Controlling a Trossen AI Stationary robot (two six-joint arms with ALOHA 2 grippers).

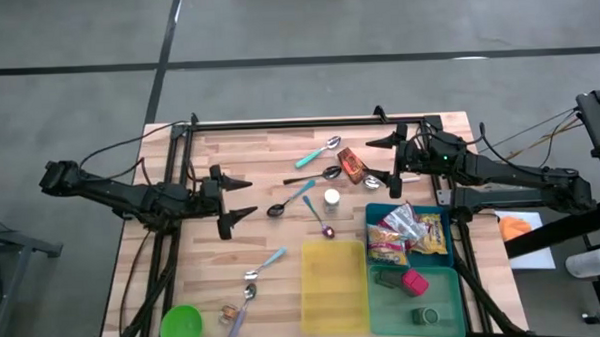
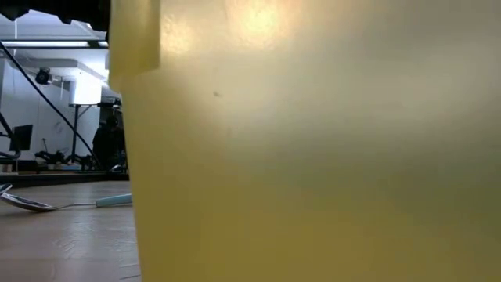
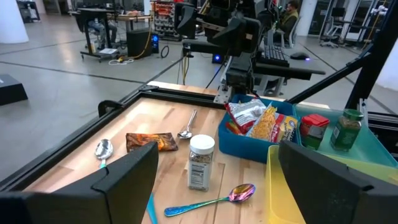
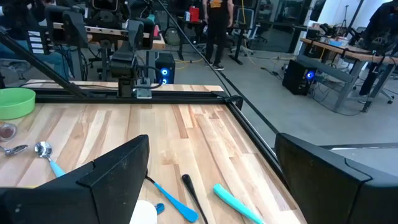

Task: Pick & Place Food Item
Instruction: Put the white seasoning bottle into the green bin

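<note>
A brown snack packet (image 1: 352,165) lies flat on the wooden table (image 1: 279,149), also in the left wrist view (image 3: 149,141). A small white-lidded jar (image 1: 331,198) stands upright near it (image 3: 201,162). Snack bags (image 1: 407,233) fill a blue bin (image 1: 437,216). My left gripper (image 1: 249,199) hangs open above the table's left half, pointing level toward the right. My right gripper (image 1: 369,163) hangs open facing it, its fingertips just right of the brown packet and above it. Neither holds anything.
A yellow bin (image 1: 334,282) sits at the near middle and fills most of the low view (image 2: 313,157). A teal bin (image 1: 417,299) beside it holds a red item and a green jar. Several spoons (image 1: 291,200) are scattered mid-table. A green bowl (image 1: 180,325) stands near left.
</note>
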